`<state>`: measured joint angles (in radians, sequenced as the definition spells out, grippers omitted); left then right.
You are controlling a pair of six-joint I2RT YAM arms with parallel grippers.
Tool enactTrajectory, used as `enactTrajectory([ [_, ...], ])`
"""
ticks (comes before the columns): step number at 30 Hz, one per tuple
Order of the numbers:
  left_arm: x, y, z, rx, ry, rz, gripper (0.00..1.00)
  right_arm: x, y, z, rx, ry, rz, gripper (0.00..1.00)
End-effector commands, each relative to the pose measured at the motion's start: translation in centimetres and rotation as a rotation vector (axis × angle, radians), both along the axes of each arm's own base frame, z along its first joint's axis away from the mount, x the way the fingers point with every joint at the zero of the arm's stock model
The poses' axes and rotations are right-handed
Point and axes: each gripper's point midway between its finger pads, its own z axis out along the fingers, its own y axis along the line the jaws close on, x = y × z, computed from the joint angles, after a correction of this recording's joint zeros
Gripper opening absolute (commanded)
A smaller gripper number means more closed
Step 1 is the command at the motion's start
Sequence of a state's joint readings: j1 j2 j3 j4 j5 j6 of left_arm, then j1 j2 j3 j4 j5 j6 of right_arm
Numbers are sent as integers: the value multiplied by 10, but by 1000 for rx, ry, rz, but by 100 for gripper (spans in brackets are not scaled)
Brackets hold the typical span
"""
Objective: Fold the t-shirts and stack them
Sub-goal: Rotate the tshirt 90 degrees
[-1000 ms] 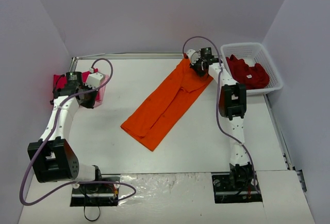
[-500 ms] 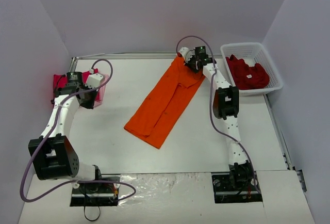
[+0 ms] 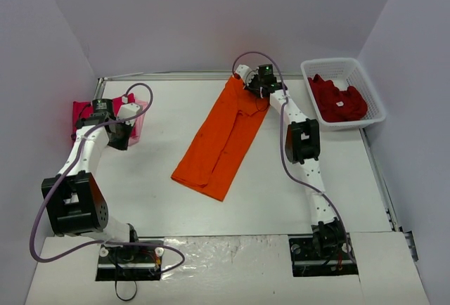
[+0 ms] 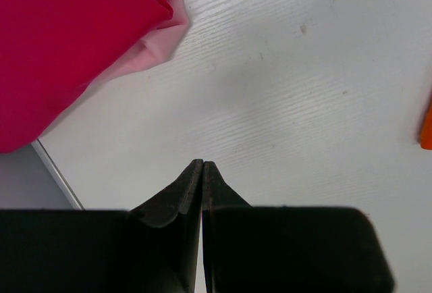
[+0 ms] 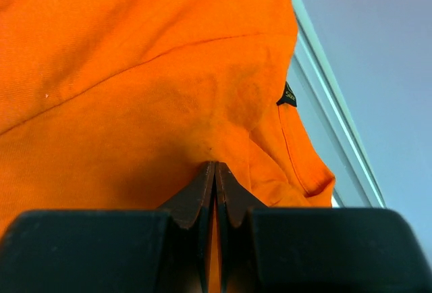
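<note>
The bright orange t-shirt [image 3: 223, 135] lies folded lengthwise as a long slanted strip across the table's middle. My right gripper [image 3: 252, 88] is shut on its far end by the collar, and orange cloth [image 5: 135, 70] shows pinched between the fingertips of the right gripper [image 5: 214, 166]. A magenta-pink t-shirt [image 3: 83, 114] rests on a pale pink t-shirt [image 3: 139, 118] at the far left. My left gripper [image 3: 121, 138] hovers just right of that pile, shut with nothing in it [image 4: 203, 163]. The magenta cloth [image 4: 61, 43] and pale pink cloth [image 4: 158, 46] sit apart from it. Dark red t-shirts [image 3: 337, 98] fill the basket.
A white lattice basket [image 3: 367, 84] stands at the far right corner. A metal rail [image 3: 176, 76] runs along the table's far edge, close to the orange collar and its black label [image 5: 289, 95]. Purple cables loop from both arms.
My right gripper has moved left and toward the far edge with the orange shirt's collar end, swinging the strip to a steeper angle. The left arm has barely shifted.
</note>
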<state>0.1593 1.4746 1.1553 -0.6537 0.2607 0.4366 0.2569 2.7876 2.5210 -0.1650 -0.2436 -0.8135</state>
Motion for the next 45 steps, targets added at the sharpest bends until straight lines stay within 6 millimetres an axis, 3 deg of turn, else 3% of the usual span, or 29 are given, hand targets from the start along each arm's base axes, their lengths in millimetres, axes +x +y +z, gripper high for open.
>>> enactTrajectory([
  [1, 4, 4, 11, 6, -19, 13, 2, -12, 4, -45, -8, 82, 12, 0],
  [7, 4, 4, 11, 6, -19, 11, 2, -5, 11, -41, 6, 47, 7, 0],
  [15, 3, 2, 10, 0, -22, 7, 2, 23, -20, -16, 37, -93, -194, 2],
  [16, 3, 1, 9, -7, -21, 5, 2, 21, -24, -18, 21, -91, -204, 6],
  [17, 3, 0, 8, -10, -20, 4, 3, 24, -27, -13, 24, -118, -223, 17],
  [18, 4, -1, 9, -14, -22, 1, 2, 25, -34, -8, 19, -133, -256, 18],
  [21, 5, -3, 10, -28, -25, -4, 2, 30, -48, 13, 80, -175, -330, 47],
  [22, 5, -4, 11, -33, -29, -6, 2, 33, -51, 27, 94, -197, -339, 48],
  [24, 4, -6, 13, -41, -36, -9, 2, 34, -58, 37, 114, -215, -357, 49],
  [25, 4, -7, 15, -46, -46, -13, 2, 37, -60, 57, 134, -252, -364, 57],
  [27, 3, -9, 16, -51, -53, -15, 2, 37, -71, 71, 147, -277, -410, 57],
  [28, 2, -9, 20, -51, -65, -17, 2, 37, -76, 91, 156, -309, -434, 57],
  [30, 2, -12, 25, -60, -83, -21, 2, 35, -86, 104, 169, -331, -475, 59],
  [31, 1, -13, 27, -64, -90, -23, 2, 34, -91, 129, 186, -372, -493, 62],
  [33, 0, -15, 31, -74, -105, -30, 2, 27, -101, 149, 191, -397, -514, 63],
  [41, -2, -26, 49, -116, -173, -49, 3, -12, -136, 205, 195, -425, -556, 66],
  [44, -4, -30, 54, -132, -191, -57, 4, -36, -137, 220, 199, -371, -519, 60],
  [45, -5, -31, 55, -137, -197, -57, 4, -49, -132, 228, 205, -331, -483, 46],
])
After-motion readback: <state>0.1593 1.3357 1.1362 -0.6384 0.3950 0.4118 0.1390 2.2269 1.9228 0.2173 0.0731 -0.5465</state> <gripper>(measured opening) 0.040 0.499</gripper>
